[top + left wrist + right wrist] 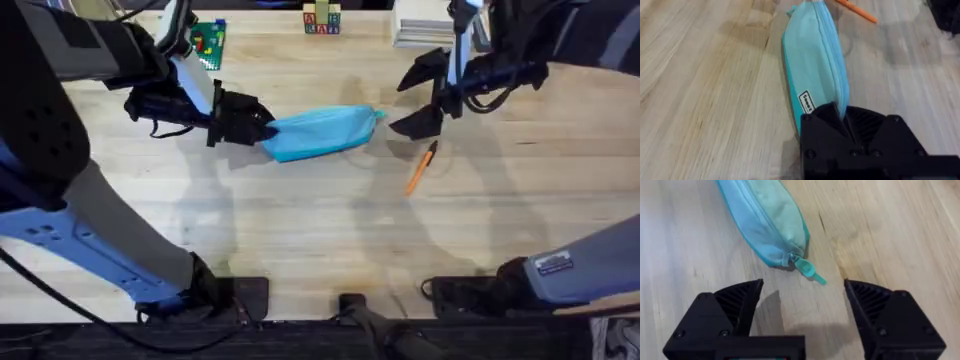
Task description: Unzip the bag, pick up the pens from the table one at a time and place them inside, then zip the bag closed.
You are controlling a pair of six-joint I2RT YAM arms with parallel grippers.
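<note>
The bag (320, 132) was light blue with a teal zipper pull (809, 272) and a small white label (807, 102) printed in black. The pen (421, 167) was orange. The surface (300, 230) showed pale wood grain. Both arms' fingers (730, 311) were black.

The bag (812, 65) has a small white tag (807, 102) sewn on its side, seen near the middle of the left wrist view. The tag has dark letters on it, but they are too small to read for sure. In the overhead view, at the top middle of the frame, little letter blocks (321, 19) stand on the tabletop (300, 230). An "A" and a "B" seem to show on them. A white sticker (553, 264) at the lower right has print too tiny to read.
</note>
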